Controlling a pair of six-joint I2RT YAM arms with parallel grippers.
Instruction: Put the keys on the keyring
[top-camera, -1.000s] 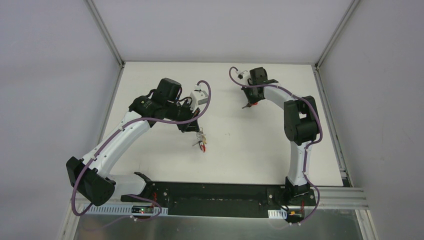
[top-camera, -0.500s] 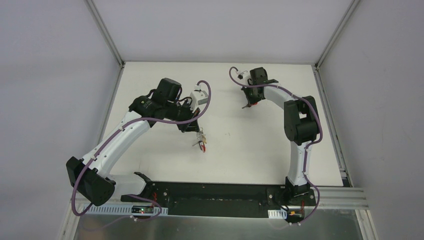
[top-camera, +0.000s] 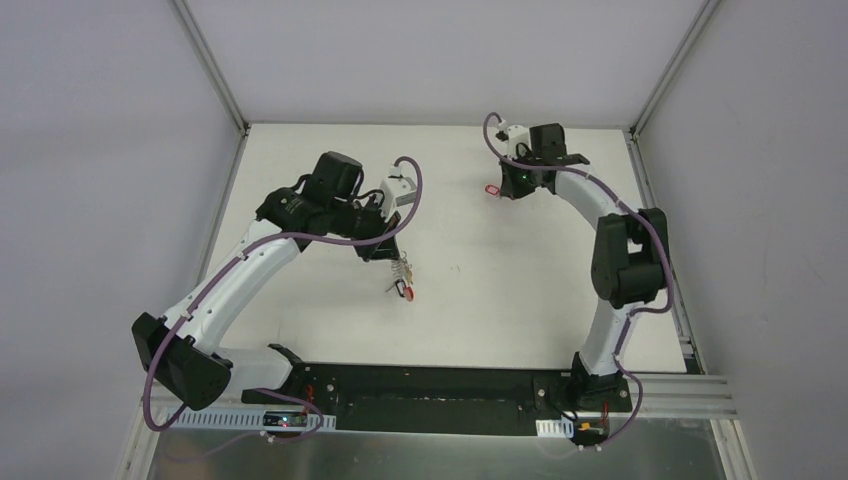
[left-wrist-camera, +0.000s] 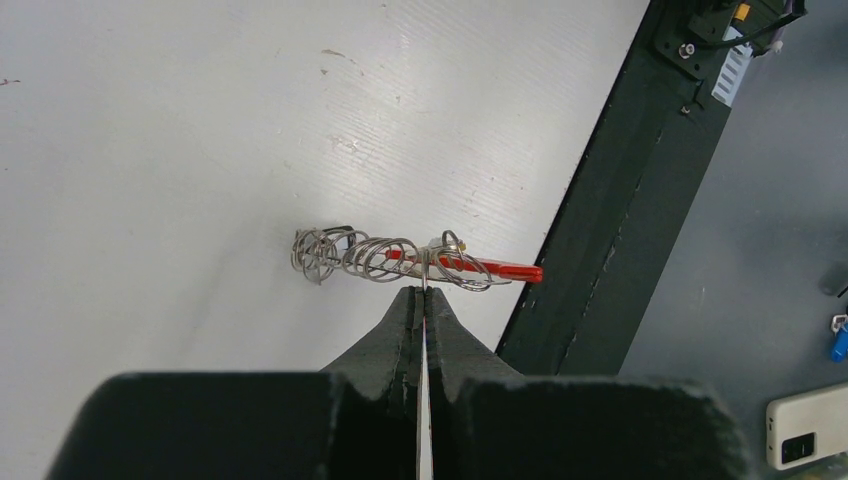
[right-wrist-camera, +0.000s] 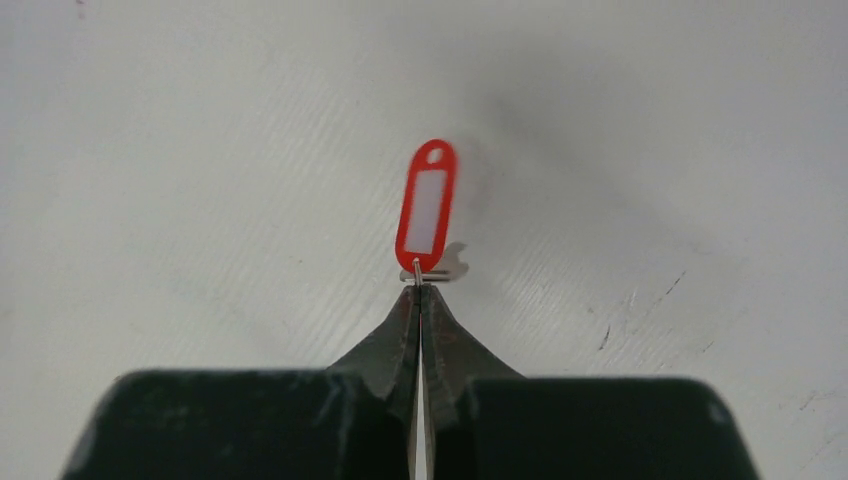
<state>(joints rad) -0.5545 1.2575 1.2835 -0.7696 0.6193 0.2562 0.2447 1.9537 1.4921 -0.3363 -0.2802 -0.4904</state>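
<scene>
My left gripper (left-wrist-camera: 421, 290) is shut on the thin metal of the keyring (left-wrist-camera: 500, 269). The ring is a coil of silver wire with a red tag hanging from it. In the top view the left gripper (top-camera: 388, 248) holds the keyring (top-camera: 404, 288) hanging just over mid-table. My right gripper (right-wrist-camera: 419, 287) is shut on the small metal ring of a key. The key's red plastic head (right-wrist-camera: 426, 205) has a white window and sticks out past the fingertips over the table. In the top view the right gripper (top-camera: 510, 183) and the red head (top-camera: 492, 190) are at the far middle.
The black base rail (top-camera: 420, 385) runs along the near table edge and shows in the left wrist view (left-wrist-camera: 600, 200). A phone (left-wrist-camera: 800, 440) lies beyond it. Grey walls and metal frame posts (top-camera: 210, 65) enclose the white table (top-camera: 480, 280).
My right arm has lifted and turned the gripper, and the red key head now points left of the gripper. The left arm has hardly moved.
</scene>
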